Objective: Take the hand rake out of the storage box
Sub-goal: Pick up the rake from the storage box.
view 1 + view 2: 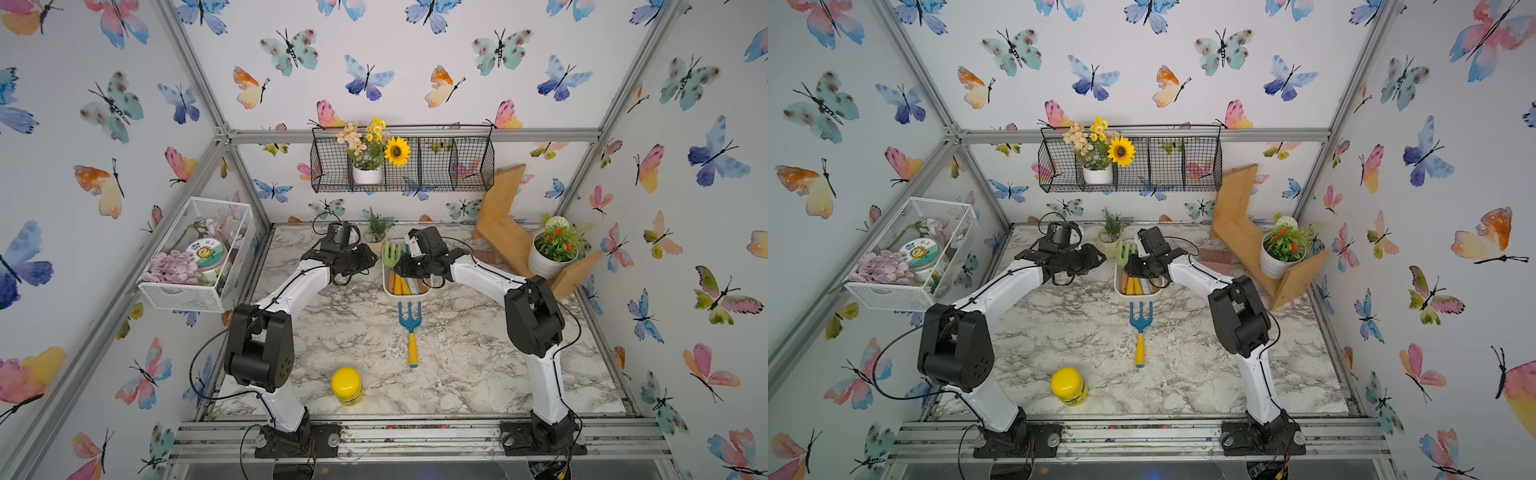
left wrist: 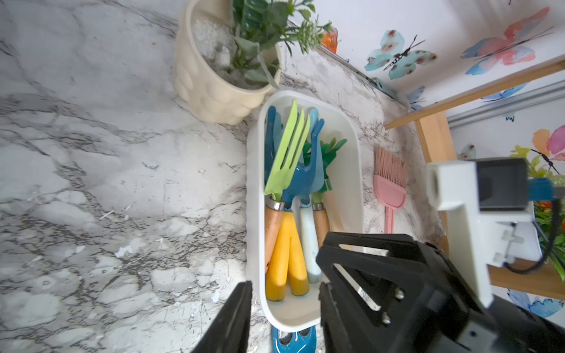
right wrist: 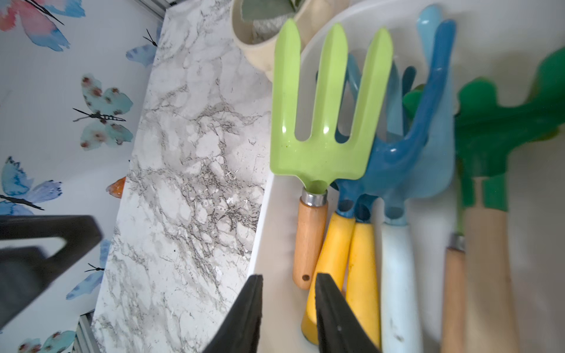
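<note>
Garden props around a marble table

In both top views a black wire basket [image 1: 473,164] hangs upper centre, holding a white pot [image 1: 367,174] with a sunflower [image 1: 397,151]. A white mesh basket [image 1: 183,297] sits tilted at the left, with purple petals [image 1: 172,268] and a round tin [image 1: 204,251] inside. A yellow jar [image 1: 347,385] stands lower centre on the table [image 1: 457,353]. At the right, a wooden shelf [image 1: 500,208] carries a white planter [image 1: 544,259] of orange flowers. In the left wrist view, a cream pot [image 2: 211,88] of greenery is at the top and a pink brush [image 2: 389,183] lies right of centre.
</note>
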Action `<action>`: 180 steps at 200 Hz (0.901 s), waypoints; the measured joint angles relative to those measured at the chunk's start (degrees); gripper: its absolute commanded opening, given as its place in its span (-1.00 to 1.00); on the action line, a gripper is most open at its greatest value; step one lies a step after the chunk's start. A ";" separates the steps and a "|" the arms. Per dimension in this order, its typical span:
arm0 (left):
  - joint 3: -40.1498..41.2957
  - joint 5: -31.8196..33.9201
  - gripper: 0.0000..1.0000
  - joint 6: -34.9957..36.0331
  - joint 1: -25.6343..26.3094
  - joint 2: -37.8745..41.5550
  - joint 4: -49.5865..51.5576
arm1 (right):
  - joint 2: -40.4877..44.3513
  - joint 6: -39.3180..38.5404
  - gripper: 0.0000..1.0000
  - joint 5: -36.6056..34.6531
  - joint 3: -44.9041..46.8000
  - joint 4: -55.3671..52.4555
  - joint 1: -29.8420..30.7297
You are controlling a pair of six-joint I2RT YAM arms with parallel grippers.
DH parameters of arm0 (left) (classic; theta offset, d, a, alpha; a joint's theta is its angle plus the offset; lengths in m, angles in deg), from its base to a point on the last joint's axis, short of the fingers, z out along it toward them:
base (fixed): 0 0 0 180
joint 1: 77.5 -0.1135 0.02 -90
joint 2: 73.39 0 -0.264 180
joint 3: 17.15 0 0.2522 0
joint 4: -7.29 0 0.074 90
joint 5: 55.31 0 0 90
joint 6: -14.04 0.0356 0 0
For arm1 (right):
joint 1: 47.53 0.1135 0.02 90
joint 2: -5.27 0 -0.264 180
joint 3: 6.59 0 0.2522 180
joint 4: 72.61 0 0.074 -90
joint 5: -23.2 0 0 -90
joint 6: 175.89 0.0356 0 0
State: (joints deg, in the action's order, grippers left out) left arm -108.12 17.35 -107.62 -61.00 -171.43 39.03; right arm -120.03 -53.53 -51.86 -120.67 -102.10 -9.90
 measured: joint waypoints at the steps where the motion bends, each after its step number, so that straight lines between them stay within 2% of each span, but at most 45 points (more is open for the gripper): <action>1: 0.00 0.00 -0.17 0.00 0.00 0.00 0.00 | -0.15 0.00 -0.26 -0.07 -0.13 0.00 0.04; 93: 1.49 1.20 -0.17 1.44 -1.57 2.12 2.78 | -7.87 -0.02 -0.21 -7.80 -8.74 -2.47 1.42; 180: 1.68 1.20 -0.17 2.47 -1.68 2.12 2.91 | -10.71 -0.07 -0.16 -9.84 -10.86 -2.82 1.20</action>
State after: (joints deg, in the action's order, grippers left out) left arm -106.43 18.55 -105.15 -62.69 -169.31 41.94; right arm -130.74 -53.60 -61.70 -131.53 -104.92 -8.70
